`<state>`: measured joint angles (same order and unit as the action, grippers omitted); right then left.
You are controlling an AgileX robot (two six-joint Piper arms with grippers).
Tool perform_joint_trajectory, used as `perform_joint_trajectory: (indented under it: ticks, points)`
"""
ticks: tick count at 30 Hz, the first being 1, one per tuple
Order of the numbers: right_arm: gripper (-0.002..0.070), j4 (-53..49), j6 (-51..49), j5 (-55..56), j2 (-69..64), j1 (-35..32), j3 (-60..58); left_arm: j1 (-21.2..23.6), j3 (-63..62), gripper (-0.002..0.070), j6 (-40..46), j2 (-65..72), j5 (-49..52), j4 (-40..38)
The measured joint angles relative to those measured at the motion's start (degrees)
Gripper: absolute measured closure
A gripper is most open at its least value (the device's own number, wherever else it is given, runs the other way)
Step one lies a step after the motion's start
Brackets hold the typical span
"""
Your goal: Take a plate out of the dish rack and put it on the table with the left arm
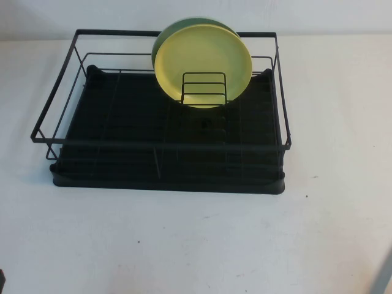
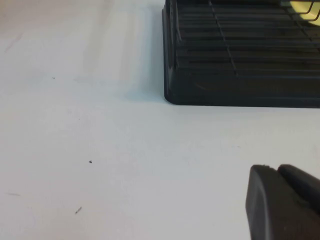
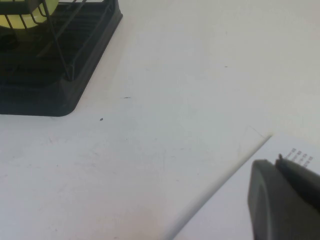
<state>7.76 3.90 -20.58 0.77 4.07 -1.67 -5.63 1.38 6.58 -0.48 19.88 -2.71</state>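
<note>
The pale yellow plate [image 1: 203,64] stands upright in the small wire holder [image 1: 204,89] at the back of the black dish rack [image 1: 165,184]. A slice of it shows in the left wrist view [image 2: 307,6] and in the right wrist view [image 3: 15,17]. My left gripper [image 2: 276,169] is shut and empty, low over the white table [image 1: 196,245] in front of the rack's left front corner [image 2: 172,95]. My right gripper [image 3: 277,161] is shut and empty over the table to the right of the rack [image 3: 40,95].
A light blue-green plate [image 1: 160,38] stands right behind the yellow one. A white printed sheet [image 3: 235,210] lies on the table under my right gripper. Bare tabletop lies in front of the rack and on both sides.
</note>
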Motion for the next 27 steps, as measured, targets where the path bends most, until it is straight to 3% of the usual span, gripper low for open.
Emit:
perform_joint_trajectory:
  ticks: [11, 15, 18, 24, 27]
  points:
    - [0.0696, 0.00, 0.00, 0.00, 0.00, 0.00, 0.00, 0.00, 0.00, 0.0679, -0.23, 0.00, 0.00, -0.30]
    - [0.0696, 0.00, 0.00, 0.00, 0.00, 0.00, 0.00, 0.00, 0.00, 0.0679, -3.91, 0.00, -1.40, -3.39]
    - [0.0696, 0.00, 0.00, 0.00, 0.00, 0.00, 0.00, 0.00, 0.00, 0.0679, -6.58, 0.00, -4.57, -9.02]
    - [0.0696, 0.00, 0.00, 0.00, 0.00, 0.00, 0.00, 0.00, 0.00, 0.0679, -12.26, 0.00, -12.48, -27.98]
    - [0.0696, 0.00, 0.00, 0.00, 0.00, 0.00, 0.00, 0.00, 0.00, 0.0679, -12.89, 0.00, -13.80, -31.10]
